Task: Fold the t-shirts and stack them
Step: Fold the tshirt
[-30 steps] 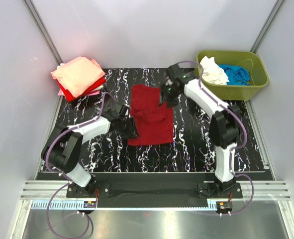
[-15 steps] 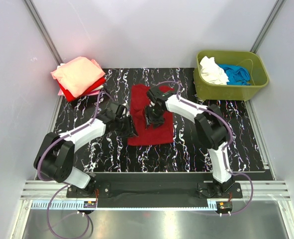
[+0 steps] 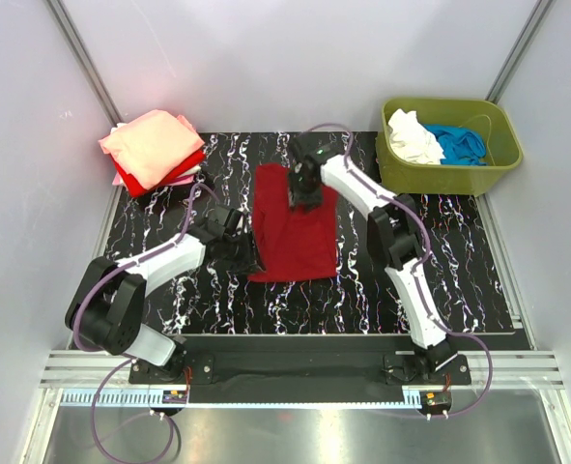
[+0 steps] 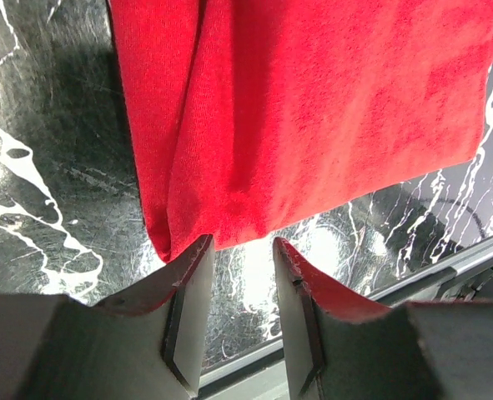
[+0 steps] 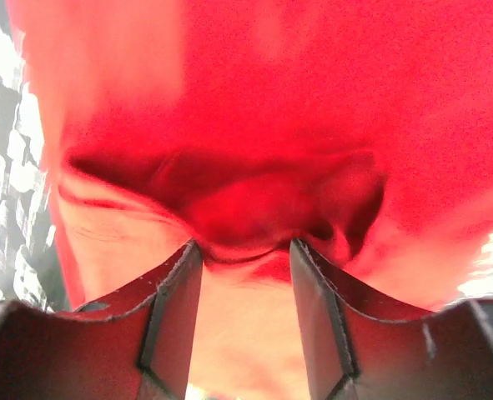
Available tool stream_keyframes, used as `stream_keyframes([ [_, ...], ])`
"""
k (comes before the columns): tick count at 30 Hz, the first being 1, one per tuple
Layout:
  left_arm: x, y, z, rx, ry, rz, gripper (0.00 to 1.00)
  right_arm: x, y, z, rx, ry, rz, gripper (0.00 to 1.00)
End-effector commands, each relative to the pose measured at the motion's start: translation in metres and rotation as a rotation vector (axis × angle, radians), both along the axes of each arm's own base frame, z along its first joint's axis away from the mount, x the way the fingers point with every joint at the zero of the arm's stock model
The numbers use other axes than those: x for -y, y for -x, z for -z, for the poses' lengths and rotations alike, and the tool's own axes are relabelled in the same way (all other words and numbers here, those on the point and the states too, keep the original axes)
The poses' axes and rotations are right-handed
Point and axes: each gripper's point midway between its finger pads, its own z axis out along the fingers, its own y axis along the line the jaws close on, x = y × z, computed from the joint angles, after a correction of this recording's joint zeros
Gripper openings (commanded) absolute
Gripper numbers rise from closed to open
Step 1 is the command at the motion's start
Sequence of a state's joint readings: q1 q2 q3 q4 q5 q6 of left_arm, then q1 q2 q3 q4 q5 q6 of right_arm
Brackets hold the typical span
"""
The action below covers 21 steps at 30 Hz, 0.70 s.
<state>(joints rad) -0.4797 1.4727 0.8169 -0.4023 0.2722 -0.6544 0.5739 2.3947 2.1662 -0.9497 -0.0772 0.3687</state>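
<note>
— Red first. Found the dark red t-shirt (image 3: 295, 232) spread flat at the middle of the mat (image 3: 473, 261), with its long axis from 12 to 6 o'clock as seen from the arm bases.
— Agreed. Caught the right gripper (image 3: 302, 188) over the shirt's body, short of the 12 o'clock hem, parted over a pucker of that cloth in the wrist view, though blurred.
— Placed the left gripper (image 3: 248, 256) at the shirt's 7 o'clock corner. Noted parted fingertips (image 4: 192, 283) there, bare mat between them, one tip just touching the doubled edge; nothing clamped.
— So judged the coming fold to hang on that 12-to-6 line: far hem and near hem both loose.
— Reckoned likewise. Rated the right arm nearer the far end, the left nearer the near end; probably wanted a bite at 7 o'clock before any lift.
— Or a carry of the 12 o'clock hem straight toward 6. Could not settle which.
— Logged the rest: folded stack (image 3: 153, 147), salmon-pink on top, at 10 o'clock, well apart from both grippers; olive-green tub (image 3: 430, 179) at 2 o'clock, with a white tee (image 3: 411, 135) and a blue tee (image 3: 459, 143) inside.
— Marked stacking as not yet begun for this one.
</note>
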Motion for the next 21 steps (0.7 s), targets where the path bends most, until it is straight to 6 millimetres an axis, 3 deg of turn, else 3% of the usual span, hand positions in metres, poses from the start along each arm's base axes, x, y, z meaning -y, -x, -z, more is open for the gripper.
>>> stream_keyframes([
  [1, 0.002, -0.006, -0.012, 0.057, 0.016, 0.002, 0.39, 0.073, -0.058, -0.012, 0.070, 0.124, 0.142, 0.54],
  [5, -0.002, -0.003, -0.018, 0.068, 0.009, -0.001, 0.39, 0.088, -0.069, -0.053, 0.130, 0.066, 0.171, 0.54],
  [6, -0.003, -0.003, -0.018, 0.071, 0.004, -0.005, 0.39, 0.092, -0.055, -0.041, 0.091, 0.078, 0.164, 0.54],
  [7, -0.005, -0.004, -0.020, 0.085, -0.002, -0.009, 0.39, 0.088, -0.058, -0.076, 0.178, 0.015, 0.164, 0.55],
  [8, -0.006, -0.004, -0.021, 0.087, -0.005, -0.011, 0.40, 0.089, -0.033, -0.054, 0.100, 0.002, 0.152, 0.56],
  [9, -0.006, -0.005, -0.021, 0.089, -0.005, -0.012, 0.39, 0.087, -0.024, -0.057, 0.102, -0.031, 0.148, 0.56],
  [10, -0.006, -0.005, -0.020, 0.088, -0.008, -0.010, 0.39, 0.084, -0.023, -0.085, 0.176, -0.098, 0.152, 0.57],
  [11, -0.007, -0.006, -0.020, 0.089, -0.009, -0.012, 0.39, 0.079, -0.011, -0.085, 0.152, -0.146, 0.152, 0.56],
  [12, -0.006, -0.008, -0.020, 0.086, -0.010, -0.012, 0.39, 0.083, 0.012, -0.061, 0.084, -0.146, 0.154, 0.56],
  [13, -0.007, -0.010, -0.019, 0.089, -0.015, -0.010, 0.39, 0.079, 0.015, -0.076, 0.124, -0.199, 0.149, 0.55],
  [14, -0.007, -0.013, -0.021, 0.095, -0.015, -0.011, 0.39, 0.078, 0.036, -0.058, 0.054, -0.223, 0.150, 0.55],
  [16, -0.007, -0.017, -0.020, 0.096, -0.020, -0.009, 0.38, 0.070, 0.045, -0.061, 0.057, -0.291, 0.133, 0.54],
  [17, -0.008, -0.021, -0.022, 0.107, -0.016, -0.013, 0.38, 0.070, 0.057, -0.049, 0.015, -0.300, 0.129, 0.54],
  [21, -0.007, -0.032, -0.016, 0.102, -0.017, -0.011, 0.37, 0.071, 0.072, -0.027, -0.028, -0.279, 0.113, 0.52],
])
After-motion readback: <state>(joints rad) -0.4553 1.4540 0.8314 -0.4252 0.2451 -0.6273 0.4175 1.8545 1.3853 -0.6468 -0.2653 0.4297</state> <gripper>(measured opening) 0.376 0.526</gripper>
